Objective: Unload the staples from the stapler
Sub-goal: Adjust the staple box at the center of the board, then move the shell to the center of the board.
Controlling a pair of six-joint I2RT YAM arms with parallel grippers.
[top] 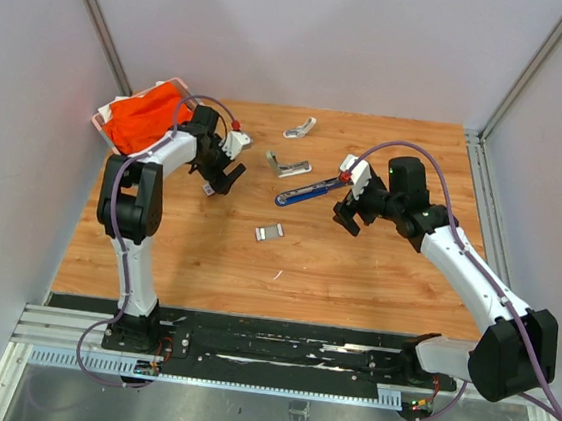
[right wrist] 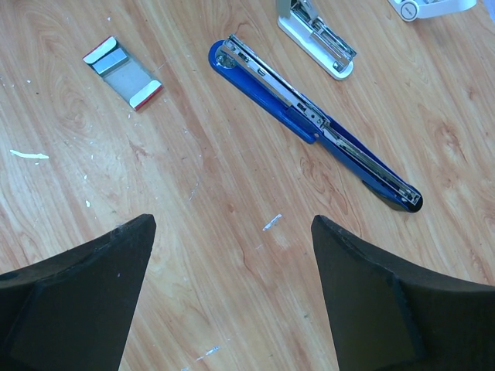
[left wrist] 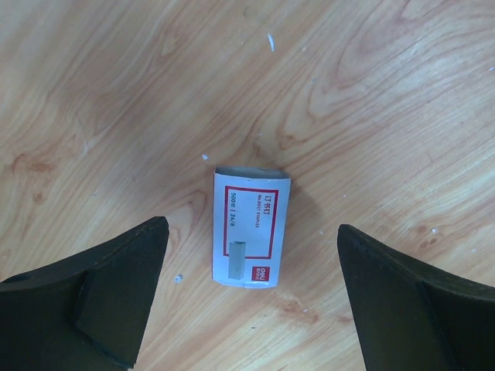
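The blue stapler [top: 308, 190] [right wrist: 309, 116] lies flat on the wooden table, its silver metal rail facing up and its black end toward my right gripper. My right gripper [top: 351, 216] [right wrist: 232, 220] hovers open just right of the stapler, touching nothing. A tiny silvery strip [right wrist: 271, 222], possibly staples, lies on the wood between its fingertips. My left gripper [top: 222, 176] [left wrist: 251, 228] is open above a small white box with a red frame [left wrist: 251, 228] [top: 206, 190], its fingers on either side of the box and apart from it.
Two pale staplers [top: 288, 163] [top: 301, 127] lie beyond the blue one. A small clear case with red ends [top: 270, 232] [right wrist: 124, 62] sits nearer the front. An orange cloth in a white basket [top: 142, 116] fills the back left corner. Walls enclose three sides.
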